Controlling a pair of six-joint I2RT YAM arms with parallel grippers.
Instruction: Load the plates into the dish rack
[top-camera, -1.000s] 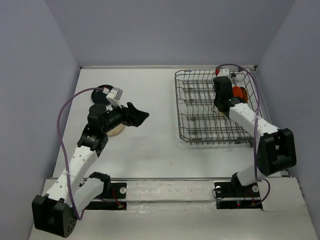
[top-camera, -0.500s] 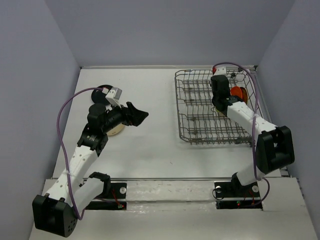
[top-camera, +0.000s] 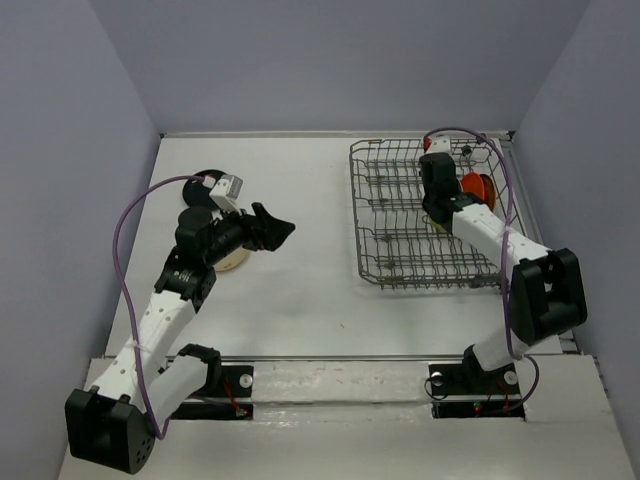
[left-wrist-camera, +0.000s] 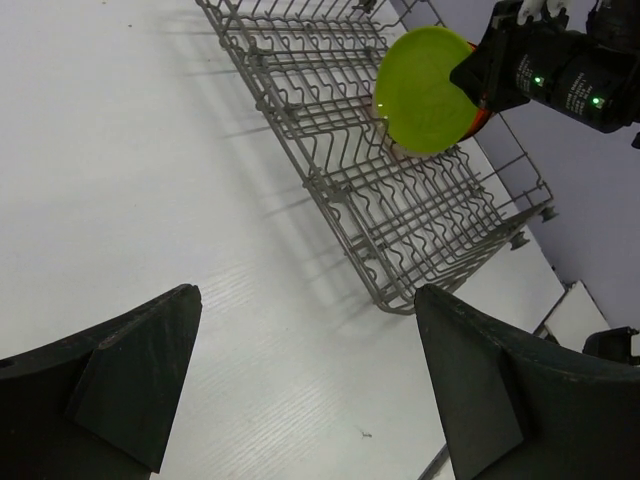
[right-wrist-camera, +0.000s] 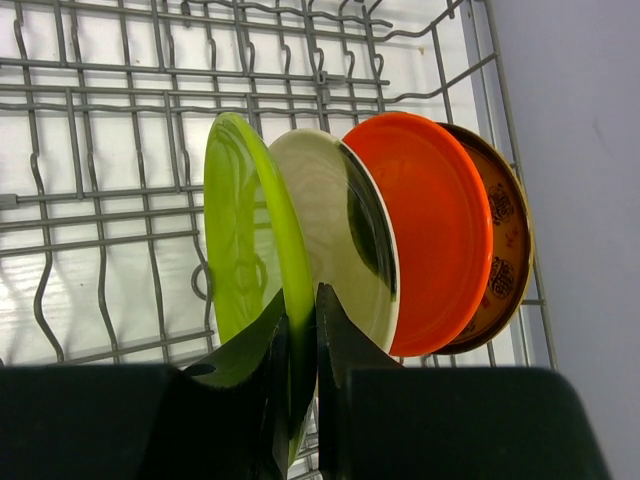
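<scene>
Seen from its own wrist camera, the right gripper (right-wrist-camera: 300, 305) pinches the lower rim of the lime green plate (right-wrist-camera: 240, 230) between two fingers (right-wrist-camera: 337, 352) drawn narrowly together. The gripper's dark body blocks the whole bottom of that view, but above it the plates can be seen standing among the rack's wires. The lime green plate stands on edge, roughly upright, in the dish rack (right-wrist-camera: 100, 130), with its flat faces turned sideways along the row. Beside it, each partly covering the next, stand the cream plate (right-wrist-camera: 335, 230) (a dark patch shows near its rim), the orange plate (right-wrist-camera: 440, 240) and the brown plate with yellow pattern (right-wrist-camera: 508, 240). Only a crescent of the brown plate shows, just beside the rack's side wall. From overhead, the rack sits on the right of the white table (top-camera: 300, 300). There the right arm's wrist hides its own fingers and nearly all of the lime green plate, while the orange plate appears at a slant as an oval. On the table's left, a black plate (top-camera: 200, 187) lies flat, partly behind the left arm's wrist camera, and a beige plate (top-camera: 235, 263) lies flat, partly under that arm. The left gripper (top-camera: 272, 228) hovers above the table, well apart from the rack and pointing toward it, with its fingers spread wide and holding nothing. From the left wrist camera, the lime green plate's broad face is turned toward the left gripper, and the right gripper hides its far edge.
</scene>
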